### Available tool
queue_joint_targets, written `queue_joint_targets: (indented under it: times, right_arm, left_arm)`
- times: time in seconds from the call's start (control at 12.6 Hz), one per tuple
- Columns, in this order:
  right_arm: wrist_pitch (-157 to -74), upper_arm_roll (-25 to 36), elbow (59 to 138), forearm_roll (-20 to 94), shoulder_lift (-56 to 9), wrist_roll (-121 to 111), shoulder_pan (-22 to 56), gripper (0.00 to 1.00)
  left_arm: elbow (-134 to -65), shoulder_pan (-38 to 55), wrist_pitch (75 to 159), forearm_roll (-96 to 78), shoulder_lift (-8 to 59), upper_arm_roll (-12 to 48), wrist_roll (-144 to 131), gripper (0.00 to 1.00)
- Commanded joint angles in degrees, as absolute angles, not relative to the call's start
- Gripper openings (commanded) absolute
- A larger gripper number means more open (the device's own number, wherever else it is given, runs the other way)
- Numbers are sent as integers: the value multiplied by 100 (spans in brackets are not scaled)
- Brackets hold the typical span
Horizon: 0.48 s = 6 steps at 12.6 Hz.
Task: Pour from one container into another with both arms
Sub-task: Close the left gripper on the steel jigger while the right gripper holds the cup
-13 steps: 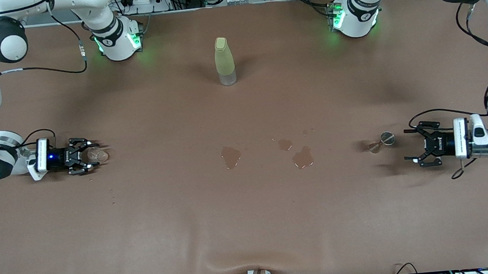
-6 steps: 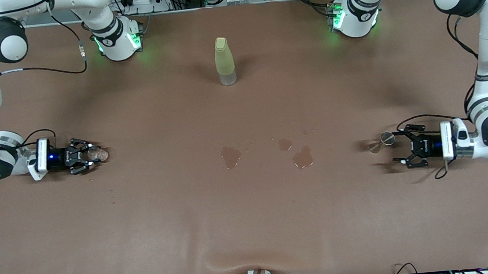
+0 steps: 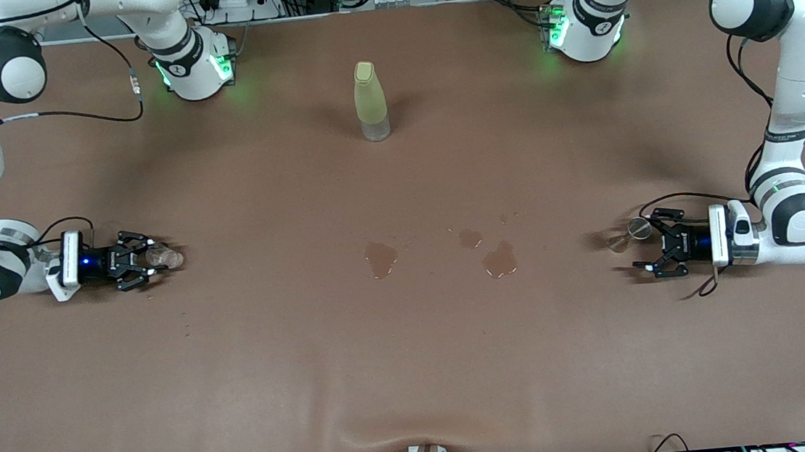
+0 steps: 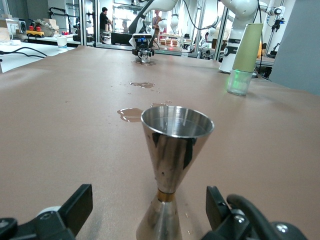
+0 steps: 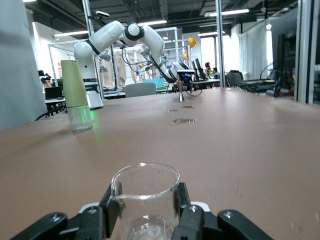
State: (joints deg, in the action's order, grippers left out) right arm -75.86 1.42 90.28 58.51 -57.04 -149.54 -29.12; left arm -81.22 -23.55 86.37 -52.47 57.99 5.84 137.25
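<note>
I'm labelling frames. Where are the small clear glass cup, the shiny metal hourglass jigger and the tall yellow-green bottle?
clear glass cup (image 5: 145,197), right wrist view, its wall
metal jigger (image 4: 176,145), left wrist view, upper cone
yellow-green bottle (image 3: 369,98), front view, body

A tall yellow-green bottle (image 3: 370,100) stands upright on my brown table (image 3: 415,370), midway along its edge where the arm bases stand. Nearer the front camera, three small wet puddles (image 3: 499,260) darken the cloth around the table's middle.

No legible text anywhere; small white lettering on the left arm's wrist band (image 3: 790,136) too fine to read.
</note>
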Motion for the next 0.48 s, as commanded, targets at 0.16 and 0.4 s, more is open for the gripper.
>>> queue_joint_targets:
  times: [0.16, 0.4]
  right_arm:
    - [-7602, -123, 9053, 6161, -5091, -14022, -2655, 22]
    - [-7603, -175, 8921, 6529, -4852, -13483, -2383, 22]
  left_arm:
    - [-8217, -2294, 8771, -5379, 5801, 589, 13904, 88]
    - [-8262, -2268, 8850, -5388, 5801, 589, 13904, 77]
